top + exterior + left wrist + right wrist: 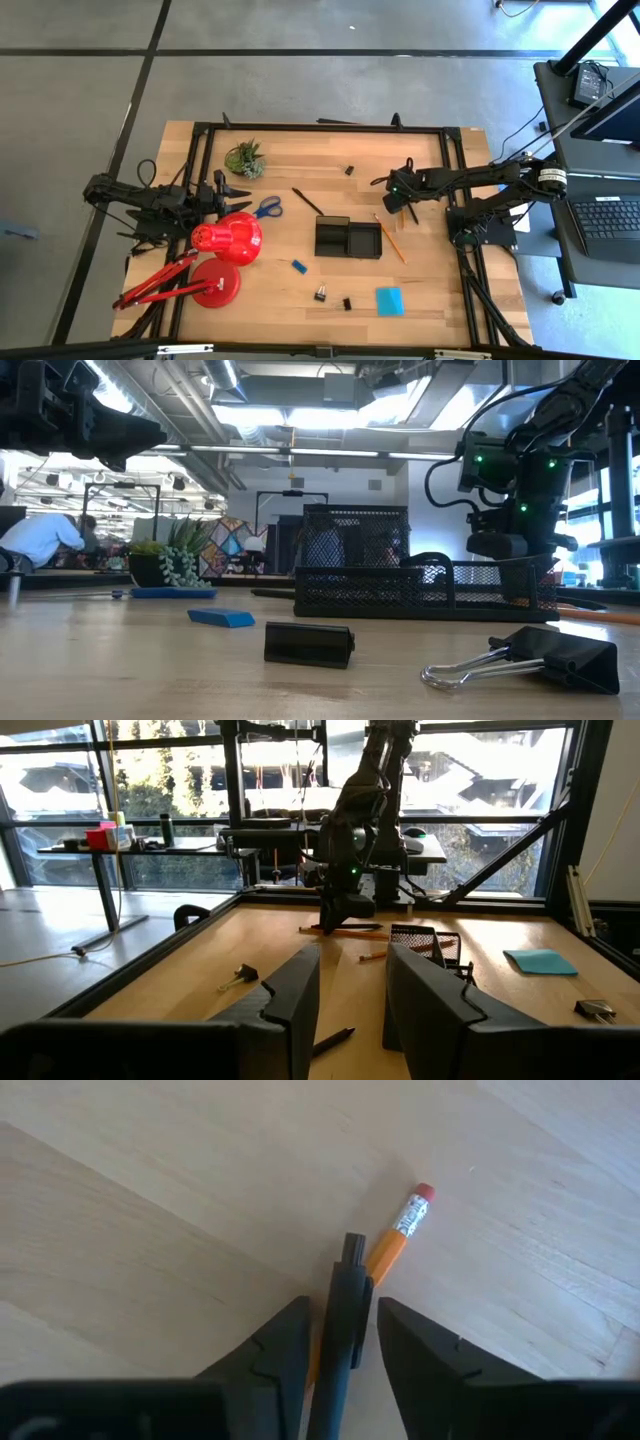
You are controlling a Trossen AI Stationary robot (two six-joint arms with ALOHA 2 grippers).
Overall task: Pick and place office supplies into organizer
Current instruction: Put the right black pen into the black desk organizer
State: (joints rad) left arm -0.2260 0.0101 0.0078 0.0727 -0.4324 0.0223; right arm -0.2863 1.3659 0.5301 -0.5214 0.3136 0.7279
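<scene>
My right gripper (408, 208) points steeply down at the table, right of the black organizer (348, 238). Its fingers (342, 1318) stand open on either side of a black pen (345, 1295), with a little gap showing on each side. The pen lies over the orange pencil (395, 1245), whose eraser end sticks out beyond it. Another thin black pen (307, 200) and the blue-handled scissors (266, 208) lie left of the organizer. The cyan pad (389, 300), blue eraser (298, 266) and two binder clips (321, 294) lie near the front edge. My left gripper (350, 990) waits open and level at the table's left.
A red desk lamp (225, 240) stands at the front left, close to my left gripper. A small potted plant (245, 158) sits at the back left. One more clip (349, 170) lies toward the far edge. Bare wood shows between the organizer and the front-edge items.
</scene>
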